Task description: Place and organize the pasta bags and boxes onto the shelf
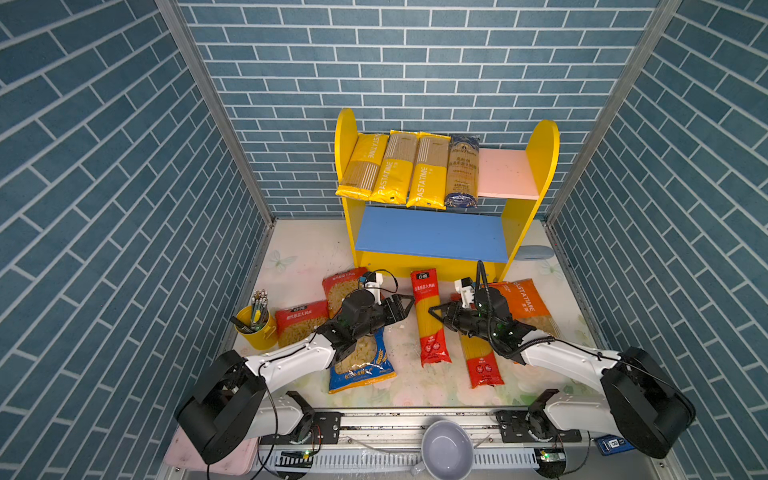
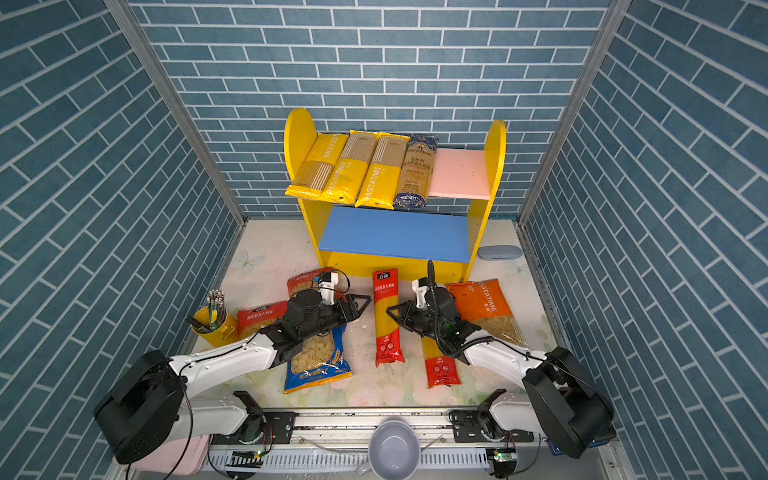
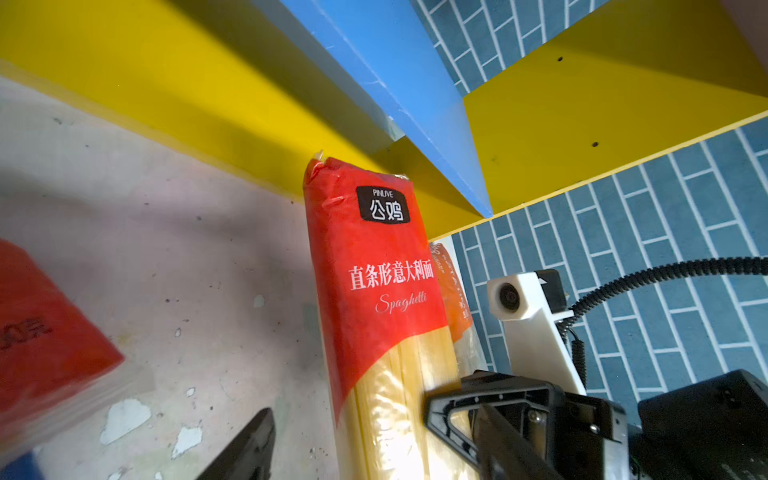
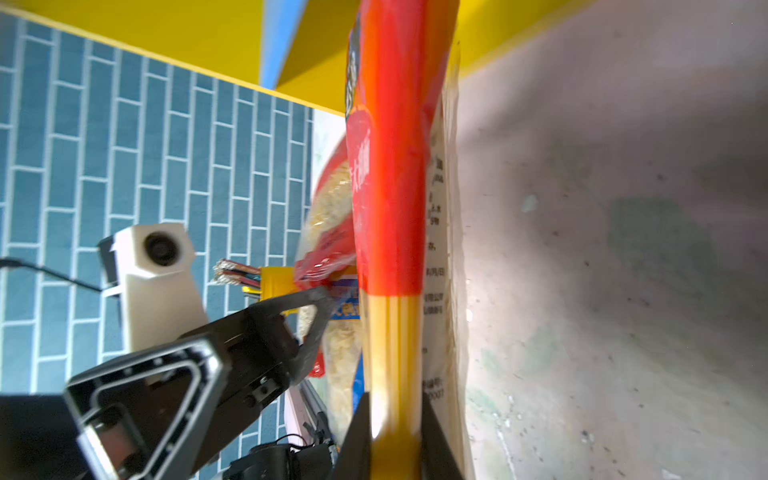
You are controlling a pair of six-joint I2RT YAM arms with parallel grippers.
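Four long pasta packs (image 1: 405, 170) are lying on the pink upper board of the small two-tier wooden shelf (image 1: 515, 174); its blue lower board is standing bare. Six bags are lying on the table.

Right gripper (image 1: 432, 311) is pinching the central red-and-yellow plastic spaghetti pack (image 1: 430, 316). Left gripper (image 1: 409, 305) is straddling it, jaws wide.

The right arm is hiding part of another red spaghetti pack (image 1: 482, 365). Lift-off unclear.

The shelf (image 1: 544, 166) stands at the back of the tabletop (image 1: 299, 257), with four spaghetti packs (image 1: 392, 166) side by side on the left part of its upper board (image 1: 505, 174). Before it the middle spaghetti pack (image 1: 430, 328) lies between the left pincer (image 1: 409, 307) and right pincer (image 1: 433, 311). Right of it lie another spaghetti pack (image 1: 482, 365) and a short-pasta bag (image 1: 530, 307); left of it, three short-pasta bags (image 1: 301, 322), then a pencil cup (image 1: 257, 332).
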